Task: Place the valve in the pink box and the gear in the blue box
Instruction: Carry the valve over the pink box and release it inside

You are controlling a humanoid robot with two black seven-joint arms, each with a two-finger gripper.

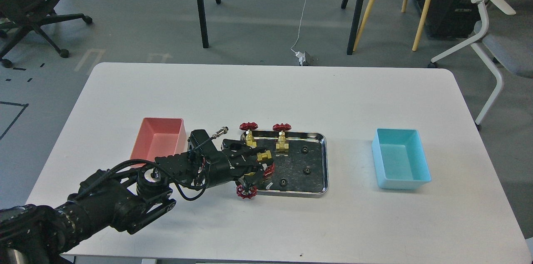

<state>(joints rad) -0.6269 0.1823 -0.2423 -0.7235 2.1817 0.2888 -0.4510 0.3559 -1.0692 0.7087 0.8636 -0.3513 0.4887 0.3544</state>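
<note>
The left gripper (256, 164) reaches over the tray's (320, 164) left end, fingers apparently around a brass valve (264, 155) — a firm hold I cannot confirm — since the pink box (160, 139) waits just left, gears (307, 169) lie in the tray, blue box (399, 160) far right.

- No text, label, brand, number or sign can be read anywhere in my head view.
- The pink box (160, 139) and the blue box (400, 159) show plain walls with no lettering.
- The steel tray (322, 164) bears no legible marking.
- My left arm carries no readable print at this size.
- The floor (258, 26) shows pale painted outlines and dark tape lines near the table's far left corner; they form no readable characters.
</note>
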